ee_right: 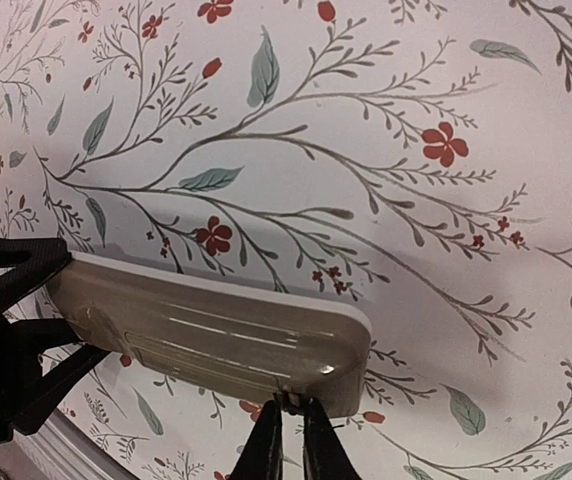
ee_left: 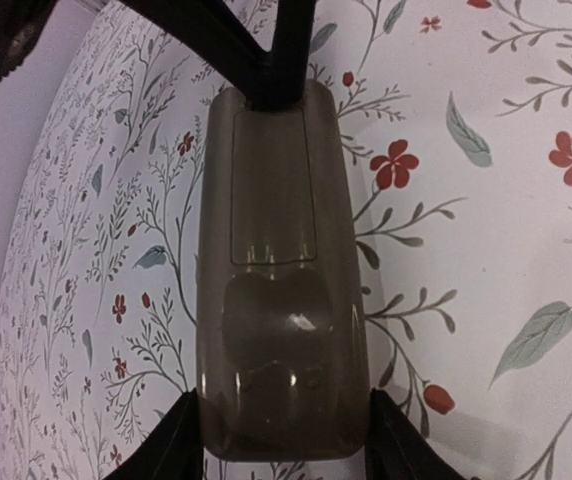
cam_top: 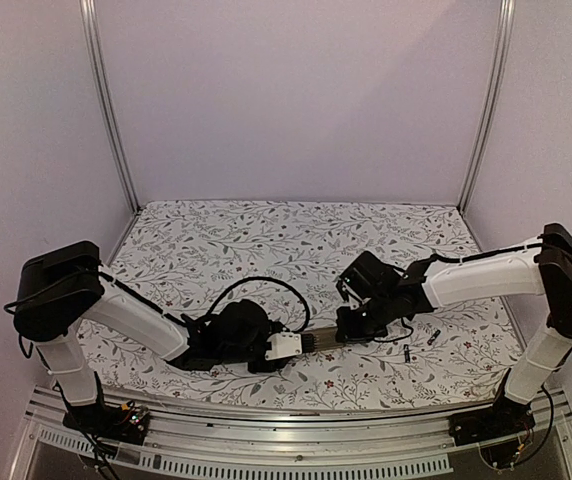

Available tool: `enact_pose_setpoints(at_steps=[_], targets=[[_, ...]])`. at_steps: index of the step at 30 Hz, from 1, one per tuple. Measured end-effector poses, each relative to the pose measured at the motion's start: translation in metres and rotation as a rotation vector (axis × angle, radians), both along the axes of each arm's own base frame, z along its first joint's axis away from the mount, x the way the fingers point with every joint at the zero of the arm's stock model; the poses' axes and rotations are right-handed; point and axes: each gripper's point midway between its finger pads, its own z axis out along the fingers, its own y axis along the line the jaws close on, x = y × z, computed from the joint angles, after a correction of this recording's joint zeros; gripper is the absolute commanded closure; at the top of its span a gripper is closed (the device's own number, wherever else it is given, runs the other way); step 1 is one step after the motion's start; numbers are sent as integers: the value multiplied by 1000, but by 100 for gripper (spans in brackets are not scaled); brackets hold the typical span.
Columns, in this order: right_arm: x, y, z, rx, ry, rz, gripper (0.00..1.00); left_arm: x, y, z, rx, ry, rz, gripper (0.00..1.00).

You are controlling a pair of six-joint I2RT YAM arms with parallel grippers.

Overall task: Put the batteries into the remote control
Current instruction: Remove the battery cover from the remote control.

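Remote control (ee_left: 276, 300) spans the gap between the two arms, grey-beige back up, its long axis running left to right from one tool to the other. Left tool (ee_left: 284, 440) is clenched across the remote's left end, a finger on each long side. Right tool (ee_right: 289, 435) meets the remote's opposite end with its fingers drawn almost together at the edge; whether they pinch anything there I cannot tell. Cover panel (ee_left: 271, 180) on the remote's back looks seated, so the bay seems closed and the step in hand is likely freeing it. Both batteries (cam_top: 406, 351) lie loose on the counter (cam_top: 266, 240) past the remote's right end, one near it, the other (cam_top: 432, 336) a little farther out, on the right arm's side. That arm is the nearer one to fetch them.
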Motion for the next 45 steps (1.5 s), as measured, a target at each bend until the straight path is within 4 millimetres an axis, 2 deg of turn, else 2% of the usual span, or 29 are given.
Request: enact_pose_setpoints(at_steps=[24, 29, 35, 45], targets=[[7, 6, 0, -44, -15, -1, 87, 1, 1, 0, 0, 1, 13, 100], [9, 9, 0, -49, -24, 13, 81, 3, 2, 0, 2, -2, 25, 100], [8, 17, 2, -9, -33, 57, 77, 4, 4, 0, 5, -6, 35, 100], [2, 24, 6, 175, -89, 121, 76, 6, 7, 0, 18, -10, 48, 100]])
